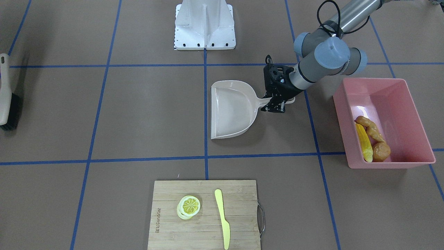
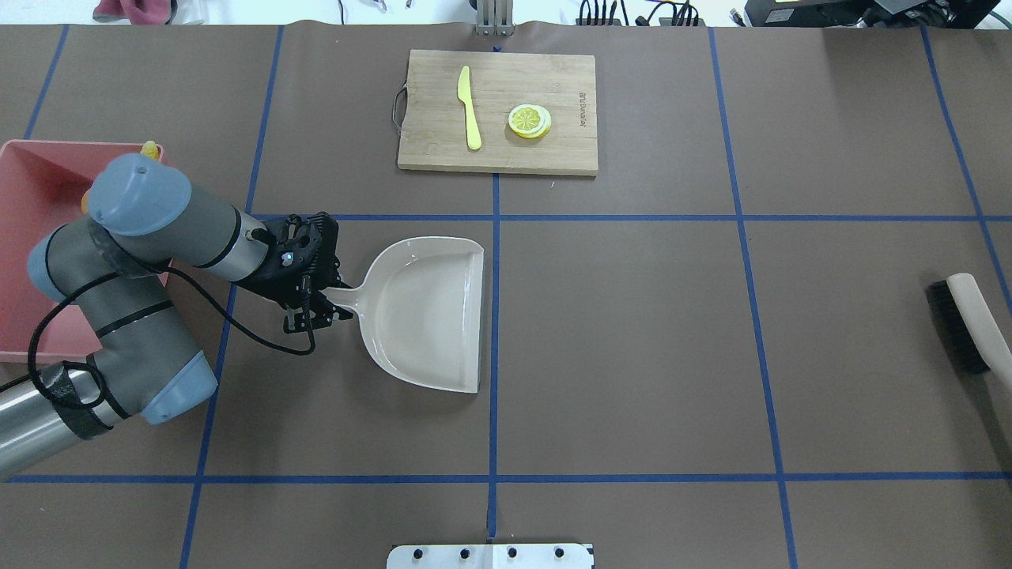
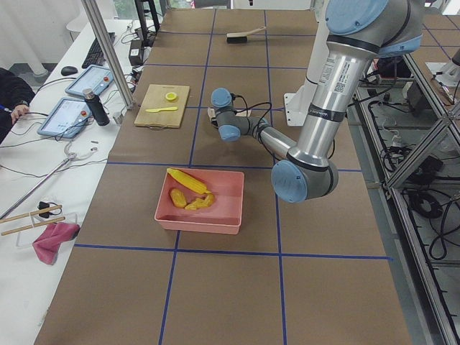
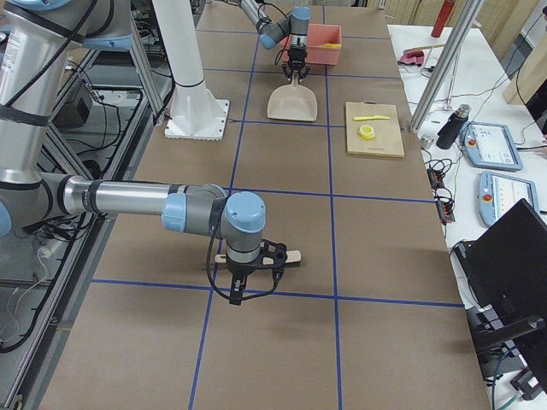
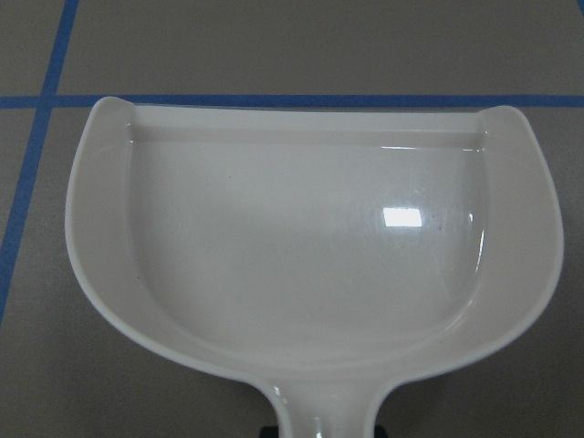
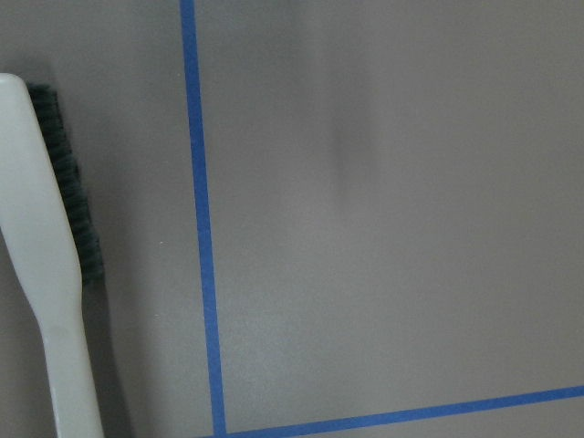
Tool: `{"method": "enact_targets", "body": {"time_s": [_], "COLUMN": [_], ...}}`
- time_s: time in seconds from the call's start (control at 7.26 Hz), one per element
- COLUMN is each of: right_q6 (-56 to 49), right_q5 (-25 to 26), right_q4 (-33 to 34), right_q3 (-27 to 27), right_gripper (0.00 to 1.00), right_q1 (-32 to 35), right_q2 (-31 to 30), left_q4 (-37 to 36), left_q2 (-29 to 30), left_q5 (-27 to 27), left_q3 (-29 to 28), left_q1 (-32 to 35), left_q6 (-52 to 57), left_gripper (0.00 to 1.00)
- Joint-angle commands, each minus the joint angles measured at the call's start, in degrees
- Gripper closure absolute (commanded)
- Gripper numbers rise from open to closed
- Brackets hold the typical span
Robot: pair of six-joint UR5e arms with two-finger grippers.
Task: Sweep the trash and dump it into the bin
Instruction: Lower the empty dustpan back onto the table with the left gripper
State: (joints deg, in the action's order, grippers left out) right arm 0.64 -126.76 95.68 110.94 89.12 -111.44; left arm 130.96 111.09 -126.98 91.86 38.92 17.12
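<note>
The trash lies in the pink bin [image 1: 392, 163] on my left side: a yellow corn cob [image 1: 366, 144], a tan ginger root [image 1: 373, 130] and an orange-brown potato [image 1: 381, 151], all in one end. The bin [image 2: 32, 237] is partly hidden behind my left arm in the overhead view. My left gripper [image 1: 277, 104] [image 2: 320, 312] is shut on the handle of the beige dustpan [image 1: 232, 111], whose empty pan [image 5: 301, 237] is tilted, its handle end raised off the table. My right gripper [image 4: 248, 272] hangs over the brush [image 4: 289, 255]; I cannot tell whether it is open or shut.
The brush [image 2: 976, 320] [image 6: 46, 274] lies well in from the table's edges on my right. A wooden cutting board [image 1: 166, 208] across the table carries a lemon slice [image 1: 189, 205] and a pale yellow knife [image 1: 222, 217]. The white robot base [image 1: 204, 27] stands at my edge.
</note>
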Motion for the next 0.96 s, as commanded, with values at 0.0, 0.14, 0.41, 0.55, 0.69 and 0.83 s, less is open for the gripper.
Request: {"method": "enact_targets", "body": {"time_s": [0.0,0.14,0.41,0.55,0.69,0.83], "right_q6": [0.1,0.1,0.1,0.1,0.1,0.1], "right_q5": [0.0,0.0,-0.5,-1.3,-2.6,-3.1], "right_q4": [-0.1,-0.1,-0.1,-0.1,0.0,0.0], "right_q3": [0.0,0.0,0.2,0.6,0.7,0.3], "right_gripper": [0.0,0.0,0.0,0.0,0.0,0.0], "right_q1": [0.0,0.0,0.0,0.0,0.0,0.0], "right_q2": [0.0,0.0,0.0,0.3,0.3,0.4], "left_q4": [0.0,0.1,0.3,2.0,4.1,5.3], "left_q2": [0.5,1.2,1.3,1.3,1.2,1.2], "left_q5": [0.0,0.1,0.3,0.4,0.7,1.9], "left_q3": [-0.2,-0.3,-0.7,-1.5,-2.7,-3.1], "left_q1": [-0.2,-0.2,-0.3,-0.4,-0.4,-0.6], "left_q6": [-2.9,-4.8,-4.7,-4.6,-4.5,-4.3], "left_gripper": [1.0,1.0,1.0,1.0,1.0,1.0]}}
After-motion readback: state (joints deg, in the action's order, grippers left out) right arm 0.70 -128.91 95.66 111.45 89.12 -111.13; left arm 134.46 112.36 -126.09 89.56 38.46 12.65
